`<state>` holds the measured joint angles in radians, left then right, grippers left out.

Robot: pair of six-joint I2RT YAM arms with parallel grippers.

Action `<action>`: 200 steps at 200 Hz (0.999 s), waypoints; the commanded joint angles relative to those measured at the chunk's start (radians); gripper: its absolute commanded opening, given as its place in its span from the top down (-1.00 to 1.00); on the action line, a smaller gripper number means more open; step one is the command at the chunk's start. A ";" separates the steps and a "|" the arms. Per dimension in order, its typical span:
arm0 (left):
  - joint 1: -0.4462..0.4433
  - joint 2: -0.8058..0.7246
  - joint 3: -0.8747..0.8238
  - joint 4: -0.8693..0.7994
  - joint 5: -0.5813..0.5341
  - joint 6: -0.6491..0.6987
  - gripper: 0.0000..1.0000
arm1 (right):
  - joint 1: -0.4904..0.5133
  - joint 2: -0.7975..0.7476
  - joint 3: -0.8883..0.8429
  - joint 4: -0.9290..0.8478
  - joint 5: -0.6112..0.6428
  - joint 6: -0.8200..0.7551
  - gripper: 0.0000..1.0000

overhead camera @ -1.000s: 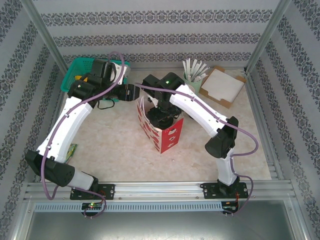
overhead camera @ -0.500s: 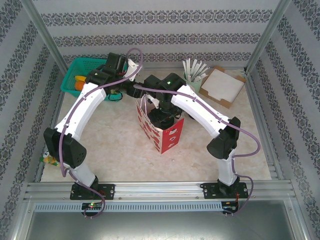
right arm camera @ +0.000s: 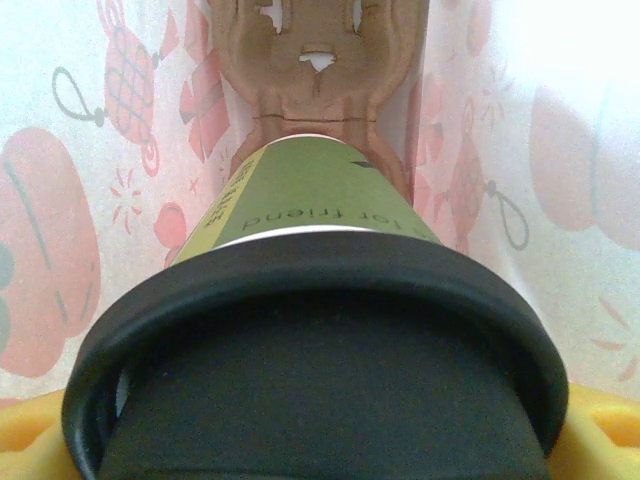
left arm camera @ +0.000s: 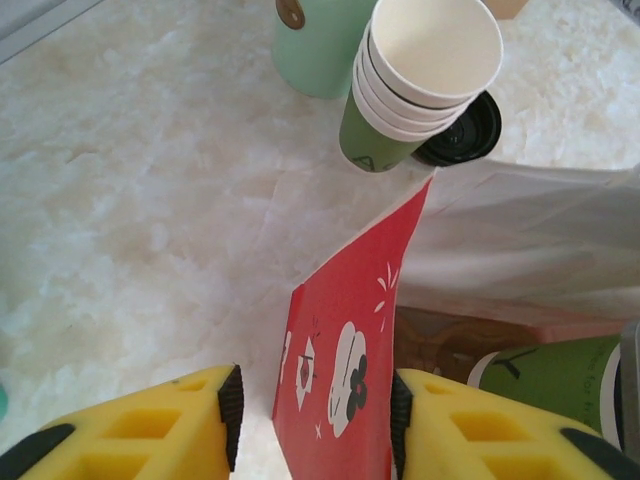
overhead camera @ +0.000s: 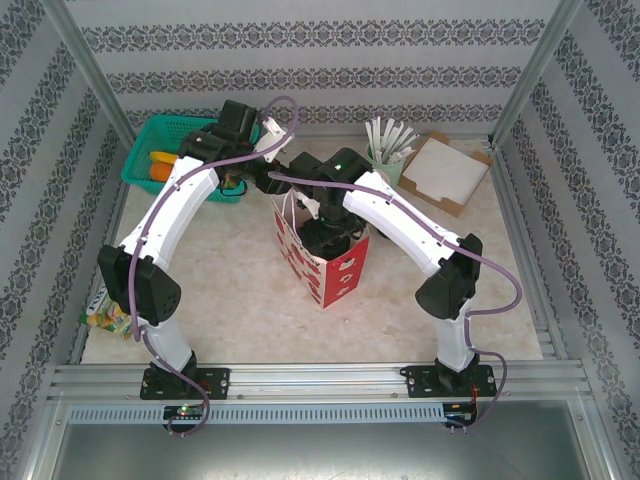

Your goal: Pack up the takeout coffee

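My right gripper (right arm camera: 320, 445) was clamped on the takeout coffee (right arm camera: 320, 195), with its yellow fingers (right arm camera: 35, 445) pressed on either side of the cup up near the black lid (right arm camera: 320, 330). The cup hung inside the red paper bag (overhead camera: 338, 272), base pointing down at a brown moulded cup carrier in the bag. I could not tell whether it touched that carrier. The bag's pale inner walls stood all round it, the red print showing through.

My left gripper (left arm camera: 315, 425) stood part open astride the bag's rim, with one red printed wall between its jaws. One pad lay against that wall or just beside it. The other stood off it, with bare table (left arm camera: 130, 200) showing in the gap, so I had no grip on the bag there. From that wrist I could see the green cup low inside the bag.

Just past the bag stood a stack of cream paper cups (left arm camera: 430, 60), nested in a green one, with a loose black lid (left arm camera: 468, 130) touching it. A pale green holder (left arm camera: 320, 45) stood right behind the stack.

From overhead, the bag stood upright mid-table with both arms arched over it. A green basket (overhead camera: 165, 150) sat in the far left corner and a cardboard tray (overhead camera: 445, 170) of white sheets at the far right. A snack packet (overhead camera: 105, 315) lay at the table's left edge.
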<state>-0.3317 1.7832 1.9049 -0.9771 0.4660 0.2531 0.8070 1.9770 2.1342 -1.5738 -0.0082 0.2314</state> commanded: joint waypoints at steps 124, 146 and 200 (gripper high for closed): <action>0.006 -0.085 -0.049 0.014 0.046 0.050 1.00 | -0.024 0.001 -0.016 -0.094 0.036 0.012 -0.26; 0.006 -0.089 -0.068 0.020 0.041 0.038 1.00 | -0.023 0.013 -0.019 -0.106 0.036 0.019 -0.26; 0.005 -0.088 -0.084 0.053 0.015 0.000 1.00 | -0.023 0.048 -0.025 -0.089 0.007 -0.012 -0.26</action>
<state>-0.3317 1.7248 1.8343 -0.9524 0.4946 0.2829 0.7872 1.9945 2.1242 -1.6119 0.0029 0.2317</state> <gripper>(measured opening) 0.051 0.829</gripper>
